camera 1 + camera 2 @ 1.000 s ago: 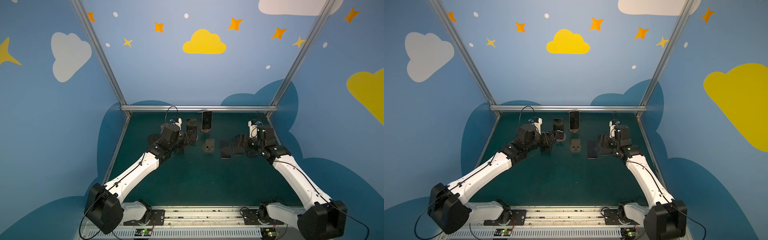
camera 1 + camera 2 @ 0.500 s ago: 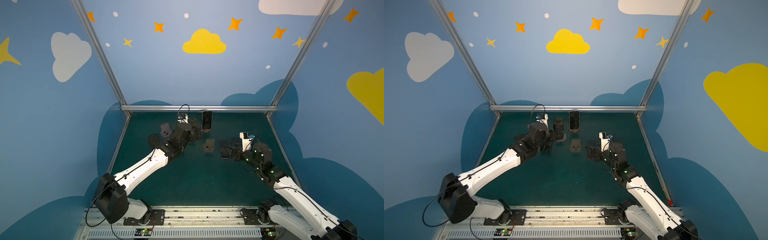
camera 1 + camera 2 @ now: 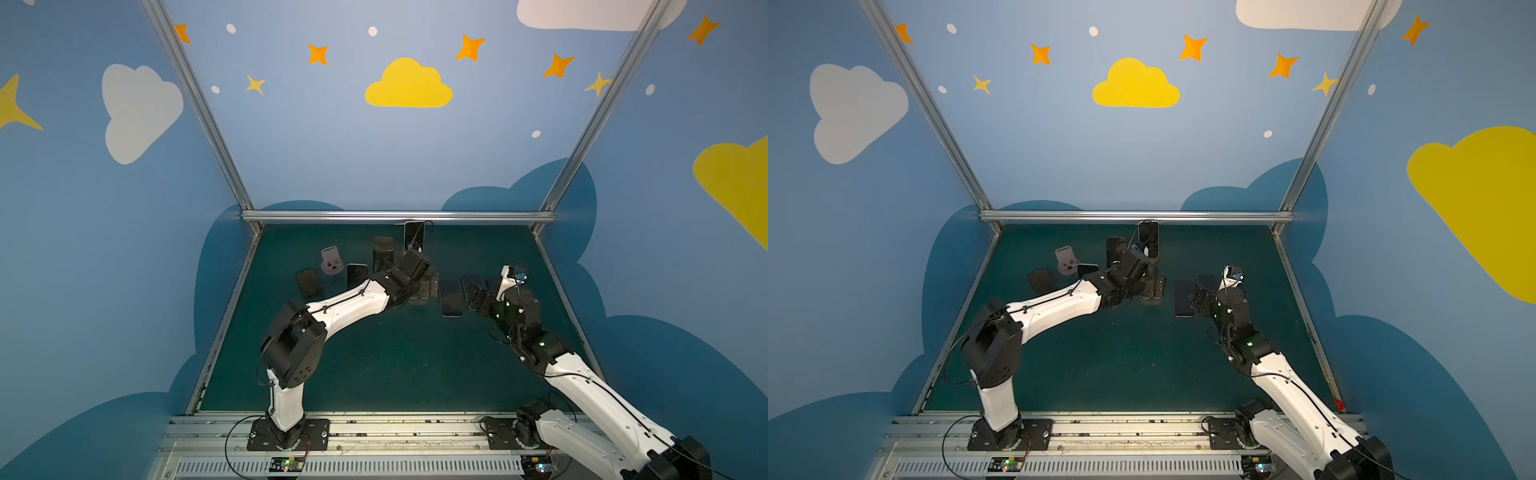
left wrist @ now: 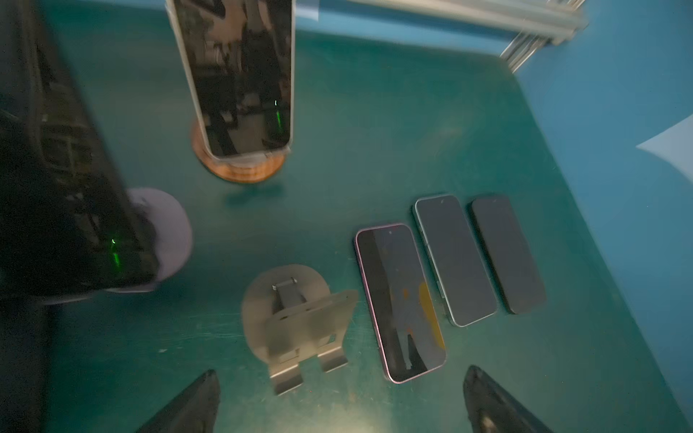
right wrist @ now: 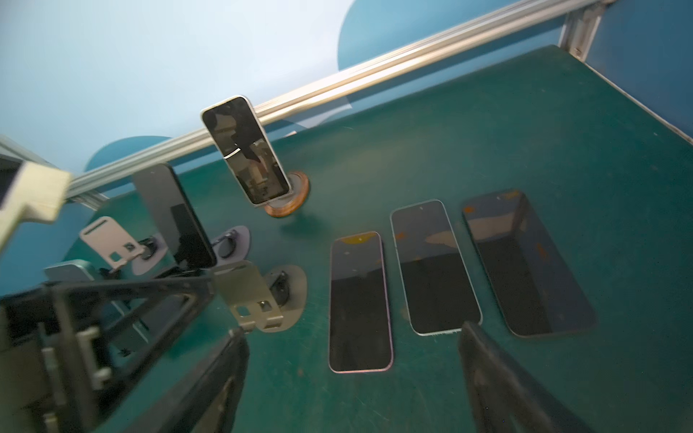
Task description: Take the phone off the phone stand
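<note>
Phone (image 4: 240,75) at 12 o'clock on the worktop (image 3: 374,365), close to the back rail, propped almost upright on a round wooden stand (image 4: 240,170), screen facing the arms. Shares the back row with a second dark phone (image 5: 172,217), leaning on a grey stand (image 5: 232,240) at about 9 o'clock from it; cannot tell for certain which of the two is meant, though the wooden one looks the likelier, lying straight ahead of the left wrist view.

Left jaws spread wide and empty, poised above an empty metal stand (image 4: 296,322) at 6 o'clock from the wooden one. Right jaws parted partway, gripping nothing, over three flat phones (image 5: 435,266) at roughly 4 o'clock.

Probably handles as a thin, rigid slab; fairly light; glossy glass front, so likely slick and unforgiving of a drop. Best taken across the two long side edges, in the upper half, clear of the cradle. Calls for a firm but not crushing pinch, square to the edges, to avoid twisting out. Seems to want a lift up and away from the cradle rather than a pull toward 6 o'clock; the stand looks light and unfixed, so may tip or drag along.
</note>
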Controlling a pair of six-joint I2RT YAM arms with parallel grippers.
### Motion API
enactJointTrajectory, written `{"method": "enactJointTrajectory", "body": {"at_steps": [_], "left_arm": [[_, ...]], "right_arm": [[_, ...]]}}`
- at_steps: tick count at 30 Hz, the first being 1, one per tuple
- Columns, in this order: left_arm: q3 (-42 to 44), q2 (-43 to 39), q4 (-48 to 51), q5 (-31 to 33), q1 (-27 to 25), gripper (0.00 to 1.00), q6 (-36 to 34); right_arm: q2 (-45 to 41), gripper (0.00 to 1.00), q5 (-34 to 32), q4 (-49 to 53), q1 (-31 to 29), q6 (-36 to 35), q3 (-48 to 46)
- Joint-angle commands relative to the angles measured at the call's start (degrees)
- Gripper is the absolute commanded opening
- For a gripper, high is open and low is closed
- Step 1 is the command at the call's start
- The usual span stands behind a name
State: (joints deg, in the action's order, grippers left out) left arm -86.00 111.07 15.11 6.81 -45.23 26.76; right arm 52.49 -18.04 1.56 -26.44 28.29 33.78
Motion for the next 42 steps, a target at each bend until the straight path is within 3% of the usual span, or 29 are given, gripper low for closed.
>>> {"method": "enactJointTrajectory", "body": {"at_steps": [1, 12, 29, 42], "left_arm": [[-5.5, 3.1, 8.8, 3.5, -0.5, 0.99, 2.1], [-12.3, 10.6, 12.8, 9.9, -0.8, 0.98, 0.3], [-12.8, 13.9, 6.6, 10.1, -0.4, 0.73, -2.3], [-11.4, 13.5, 5.7, 13.2, -0.3, 0.62, -2.7]], "right_arm": [[0.3, 0.88, -2.3, 1.2, 0.1, 2.3, -0.1], [1.3, 0.88, 1.4, 2.0, 0.1, 3.3, 0.5], [2.1, 0.88, 3.9, 2.4, 0.1, 2.8, 1.0], [1.4, 0.88, 6.1, 1.1, 0.0, 0.9, 0.2]]}}
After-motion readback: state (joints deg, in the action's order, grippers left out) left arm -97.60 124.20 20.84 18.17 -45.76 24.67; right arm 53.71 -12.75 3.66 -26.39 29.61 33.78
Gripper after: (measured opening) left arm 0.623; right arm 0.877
